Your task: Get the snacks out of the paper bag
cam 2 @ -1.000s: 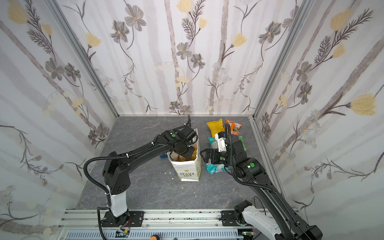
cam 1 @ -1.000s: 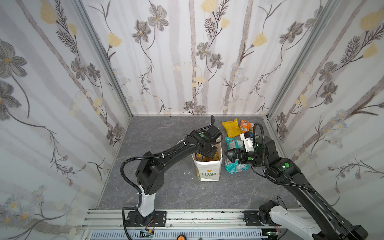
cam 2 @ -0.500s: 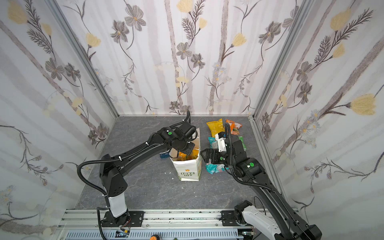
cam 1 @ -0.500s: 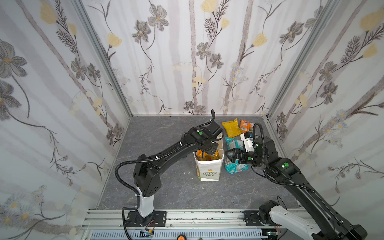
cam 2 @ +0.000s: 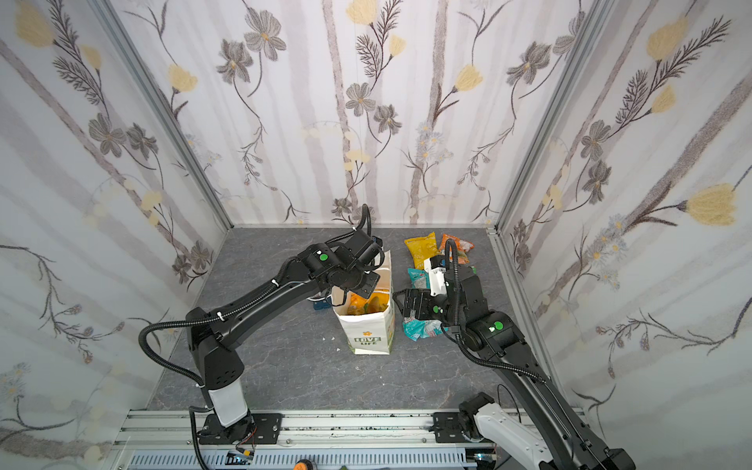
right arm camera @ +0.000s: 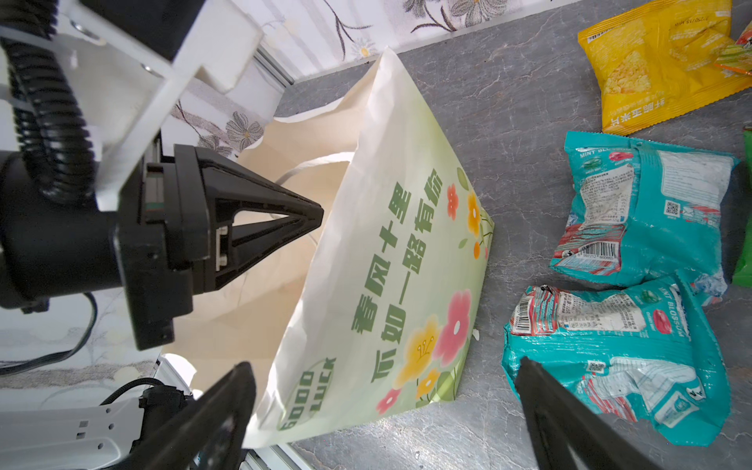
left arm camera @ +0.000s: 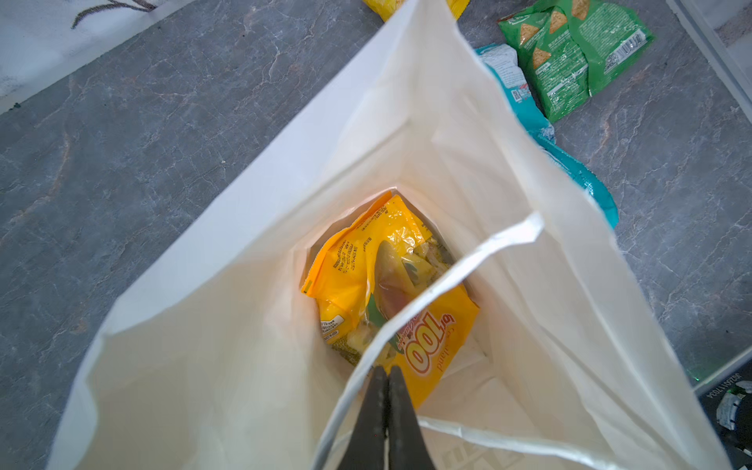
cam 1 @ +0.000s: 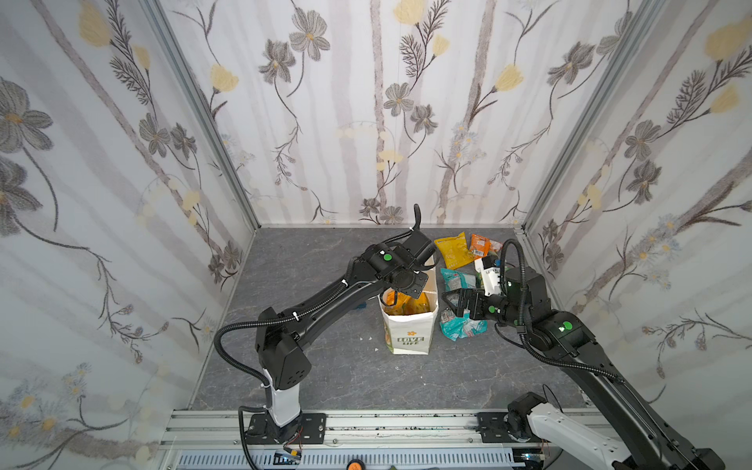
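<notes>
Snacks left inside come down, as far as can be seen, to one orange packet (left arm camera: 431, 346) at the bottom of the paper bag (cam 1: 411, 329), which stands upright near the middle of the tabletop (cam 1: 325, 374).

Furthest left, the left tool (left arm camera: 386, 372) hangs in the bag's mouth with its jaws together. A white cord handle (left arm camera: 468, 268) runs taut across the opening right up to the tips, but whether it is nipped between them cannot be told.

Right of the bag lie the packets already out: a yellow packet (cam 1: 451, 250) and a second orange one (cam 1: 480, 246) at the back, two teal packets (right arm camera: 643, 211) just beside the bag's green side, and a green packet (left arm camera: 569, 61) beyond them. The right tool (right arm camera: 384, 364) hovers above the teal ones, jaws wide apart and empty, close to the bag's wall.

The likeliest trouble is the light bag itself. If the left tool rises with the handle caught, the bag could lift or tip with the packet in it. The handle also bars the way down. A sideways move by the right tool could knock the bag over, and the crinkly foil may slip from a shallow pinch.
</notes>
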Available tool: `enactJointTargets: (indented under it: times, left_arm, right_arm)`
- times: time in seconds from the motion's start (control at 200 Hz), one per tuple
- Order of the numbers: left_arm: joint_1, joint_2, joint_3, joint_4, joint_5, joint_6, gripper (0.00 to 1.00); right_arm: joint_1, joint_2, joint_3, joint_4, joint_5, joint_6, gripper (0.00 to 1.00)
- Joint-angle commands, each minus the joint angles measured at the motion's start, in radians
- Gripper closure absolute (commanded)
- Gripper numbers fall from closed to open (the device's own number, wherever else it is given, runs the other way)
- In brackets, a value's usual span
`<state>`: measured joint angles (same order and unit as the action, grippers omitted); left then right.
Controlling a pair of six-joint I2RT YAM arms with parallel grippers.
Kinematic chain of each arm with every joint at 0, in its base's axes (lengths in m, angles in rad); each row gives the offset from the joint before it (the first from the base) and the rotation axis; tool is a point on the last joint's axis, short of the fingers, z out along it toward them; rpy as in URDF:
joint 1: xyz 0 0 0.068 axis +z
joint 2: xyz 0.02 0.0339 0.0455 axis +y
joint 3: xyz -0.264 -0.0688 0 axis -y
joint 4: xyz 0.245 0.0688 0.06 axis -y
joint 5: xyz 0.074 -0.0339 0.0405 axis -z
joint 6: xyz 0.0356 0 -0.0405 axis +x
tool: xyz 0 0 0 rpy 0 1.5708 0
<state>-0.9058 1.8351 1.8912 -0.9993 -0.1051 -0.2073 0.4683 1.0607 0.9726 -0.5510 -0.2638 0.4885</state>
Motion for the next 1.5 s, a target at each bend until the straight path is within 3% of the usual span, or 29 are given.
enactJointTargets:
  times: [0.0,0.06,0.13,0.18,0.265,0.43,0.63,0.974,1.109,1.299,1.494]
  left_arm:
    - [-0.015,0.001,-0.008,-0.051,-0.011,-0.011,0.98]
    - [-0.027,-0.006,-0.036,-0.065,-0.014,-0.025,0.89]
    - [-0.047,-0.016,-0.074,-0.062,0.017,-0.031,0.68]
    - [-0.062,-0.023,-0.096,-0.059,0.013,-0.041,0.59]
    - [-0.073,-0.055,-0.136,-0.029,-0.057,-0.06,0.59]
    - [-0.068,-0.14,-0.134,0.025,-0.089,-0.071,0.58]
    - [-0.07,-0.19,-0.125,-0.064,-0.008,-0.104,0.6]
    - [-0.03,-0.051,-0.14,-0.11,0.123,-0.078,0.6]
    - [-0.016,0.002,-0.169,-0.058,0.112,-0.073,0.49]
    - [-0.006,0.039,-0.237,0.049,0.116,-0.069,0.25]
    - [-0.001,0.08,-0.273,0.086,0.105,-0.066,0.13]
  right_arm:
    - [0.0,-0.003,0.011,0.027,-0.02,0.004,0.01]
    - [0.0,-0.01,0.009,0.026,-0.02,0.003,0.01]
    - [0.0,-0.013,0.009,0.029,-0.02,0.005,0.0]
    - [-0.002,-0.012,0.012,0.029,-0.021,0.005,0.01]
    - [-0.002,-0.008,0.015,0.029,-0.023,0.004,0.01]
    - [0.0,-0.01,0.021,0.027,-0.031,0.006,0.01]
    - [-0.003,-0.025,0.037,0.013,-0.028,0.008,0.01]
    - [-0.015,0.023,0.094,-0.007,-0.038,-0.017,0.01]
    - [-0.023,0.041,0.11,-0.007,-0.058,-0.029,0.01]
    - [-0.031,0.032,0.105,-0.009,-0.067,-0.039,0.01]
    - [-0.039,0.021,0.095,-0.009,-0.07,-0.046,0.01]
